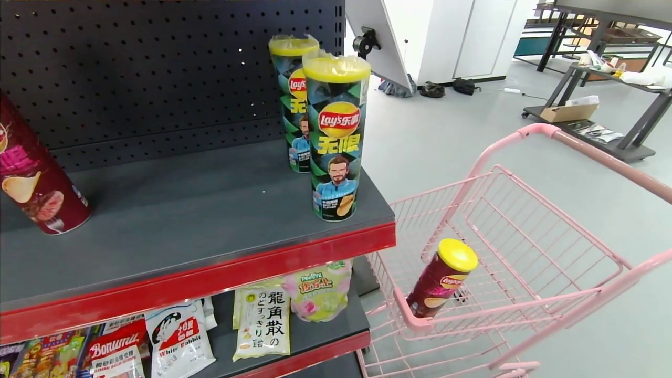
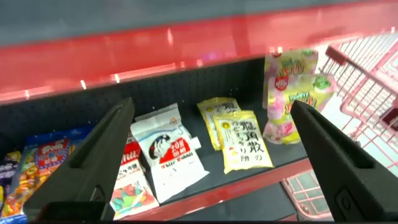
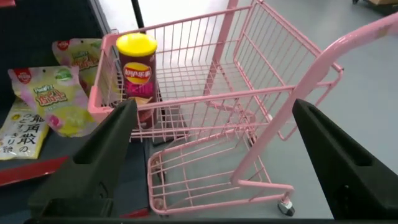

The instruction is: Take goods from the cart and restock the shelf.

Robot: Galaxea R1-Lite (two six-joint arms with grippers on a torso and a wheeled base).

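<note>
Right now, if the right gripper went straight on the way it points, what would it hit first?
Probably the near rim of the pink cart; the maroon can stands to one side of that line, though depth is unclear.

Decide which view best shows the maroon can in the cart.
Head view: the maroon can leans in the cart, visible nearly lid to base. Right wrist view hides its lower part behind the rail; left wrist view catches the cart's corner.

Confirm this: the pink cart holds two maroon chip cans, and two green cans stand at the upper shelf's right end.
Wrong count: the pink cart holds one maroon chip can, as the right wrist view shows. Two green cans, front and rear, do stand at the upper shelf's right end.
</note>
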